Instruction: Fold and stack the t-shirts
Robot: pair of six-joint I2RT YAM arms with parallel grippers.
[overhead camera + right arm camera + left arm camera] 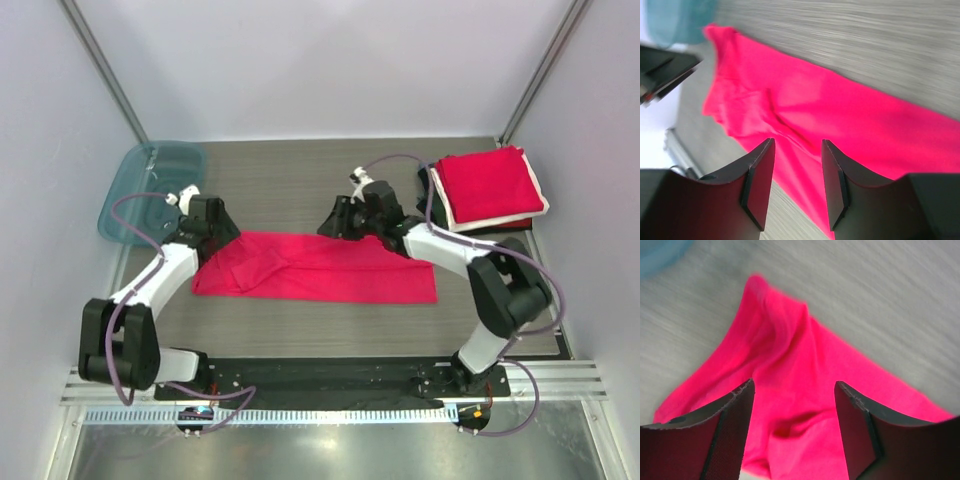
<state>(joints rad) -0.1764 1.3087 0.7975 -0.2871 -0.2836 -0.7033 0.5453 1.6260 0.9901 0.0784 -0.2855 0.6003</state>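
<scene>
Two claws hang over the crimson t-shirt (320, 268), a long strip lying mid-bench (300, 190). Left claw (795, 390) and right claw (797, 145): jaws apart, gripping nothing. Folded stack (490, 185) at far right corner.

Grey table (300, 180): crimson shirt (320, 268) flat mid; teal tray (150, 185) far-L; shirt stack (487, 188) far-R, bottom maybe dark.

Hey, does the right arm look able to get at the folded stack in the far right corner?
Probably yes: the folded stack lies close to the right arm, nothing stands between them, and the right gripper hangs open above the red shirt.
</scene>
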